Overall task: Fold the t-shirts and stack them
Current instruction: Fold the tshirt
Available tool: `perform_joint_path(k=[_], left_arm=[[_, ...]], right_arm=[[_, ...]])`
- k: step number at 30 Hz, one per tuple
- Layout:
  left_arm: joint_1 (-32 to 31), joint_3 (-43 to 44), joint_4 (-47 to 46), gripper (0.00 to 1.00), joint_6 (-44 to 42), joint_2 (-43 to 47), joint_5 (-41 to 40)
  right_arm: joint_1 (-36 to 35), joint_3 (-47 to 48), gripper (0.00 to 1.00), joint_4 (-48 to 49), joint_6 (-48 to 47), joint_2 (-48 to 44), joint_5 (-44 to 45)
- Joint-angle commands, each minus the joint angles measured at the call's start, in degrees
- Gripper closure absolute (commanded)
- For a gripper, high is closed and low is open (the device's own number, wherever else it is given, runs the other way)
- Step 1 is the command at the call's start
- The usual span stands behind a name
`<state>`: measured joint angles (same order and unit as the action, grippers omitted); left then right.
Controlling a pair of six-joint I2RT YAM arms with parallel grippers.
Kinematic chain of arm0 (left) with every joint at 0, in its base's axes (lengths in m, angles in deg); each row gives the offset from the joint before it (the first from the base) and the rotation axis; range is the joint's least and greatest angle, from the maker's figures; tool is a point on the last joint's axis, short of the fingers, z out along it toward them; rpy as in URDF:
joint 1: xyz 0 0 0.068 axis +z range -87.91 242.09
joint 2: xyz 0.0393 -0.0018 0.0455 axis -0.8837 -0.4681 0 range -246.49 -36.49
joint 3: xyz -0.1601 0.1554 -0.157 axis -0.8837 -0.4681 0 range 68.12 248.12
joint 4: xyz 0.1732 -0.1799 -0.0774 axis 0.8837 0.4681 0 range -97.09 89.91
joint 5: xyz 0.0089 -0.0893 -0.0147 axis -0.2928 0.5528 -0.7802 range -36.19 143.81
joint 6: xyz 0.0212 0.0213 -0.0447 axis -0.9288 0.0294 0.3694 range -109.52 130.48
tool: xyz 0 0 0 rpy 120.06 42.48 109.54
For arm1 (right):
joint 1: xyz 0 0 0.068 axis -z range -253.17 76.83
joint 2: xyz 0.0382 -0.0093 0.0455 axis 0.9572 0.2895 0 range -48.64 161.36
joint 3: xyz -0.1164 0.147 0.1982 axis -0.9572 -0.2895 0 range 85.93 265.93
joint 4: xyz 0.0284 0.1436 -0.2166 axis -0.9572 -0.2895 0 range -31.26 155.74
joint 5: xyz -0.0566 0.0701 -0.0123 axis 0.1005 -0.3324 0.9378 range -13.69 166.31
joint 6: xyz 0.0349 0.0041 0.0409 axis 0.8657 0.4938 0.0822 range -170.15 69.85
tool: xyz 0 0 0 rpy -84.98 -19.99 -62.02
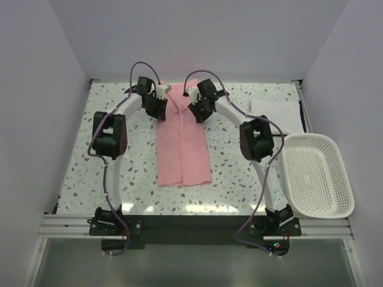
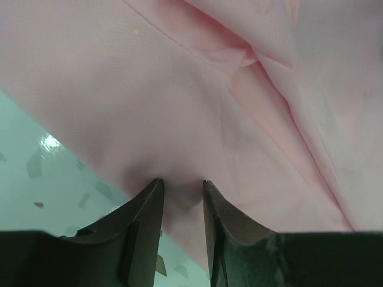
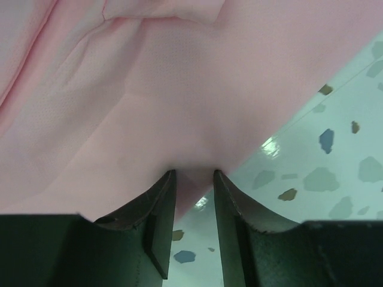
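The pale pink t-shirt [image 1: 182, 149] lies as a long narrow strip down the middle of the speckled table [image 1: 119, 161], its sides folded in. My left gripper [image 1: 160, 107] is at the strip's far left edge and my right gripper [image 1: 196, 110] at its far right edge. In the left wrist view the gripper [image 2: 182, 182] is part open, with pink cloth [image 2: 209, 89] at its tips. In the right wrist view the gripper [image 3: 192, 173] is part open at the cloth's edge [image 3: 149, 78], and a corner hangs between the fingers. The white folded t-shirt [image 1: 276, 110] lies at the back right.
A white perforated plastic basket [image 1: 317, 173] stands at the right edge of the table, beside the right arm. White walls enclose the table on the left, back and right. Speckled tabletop shows under the cloth in both wrist views [image 3: 323, 161].
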<state>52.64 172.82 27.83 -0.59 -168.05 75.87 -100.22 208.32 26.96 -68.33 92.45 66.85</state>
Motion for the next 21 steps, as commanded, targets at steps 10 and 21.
perform_joint_path(k=[10,21], left_arm=[[-0.13,-8.83,-7.53,0.52,-8.61,15.43,10.0],[-0.74,-48.5,-1.2,0.32,-40.58,53.67,24.95]], right_arm=[[0.68,-0.99,0.38,-4.28,-4.4,-10.38,-11.08],[-3.52,-39.63,0.31,-10.78,-36.36,-47.11,-23.86]])
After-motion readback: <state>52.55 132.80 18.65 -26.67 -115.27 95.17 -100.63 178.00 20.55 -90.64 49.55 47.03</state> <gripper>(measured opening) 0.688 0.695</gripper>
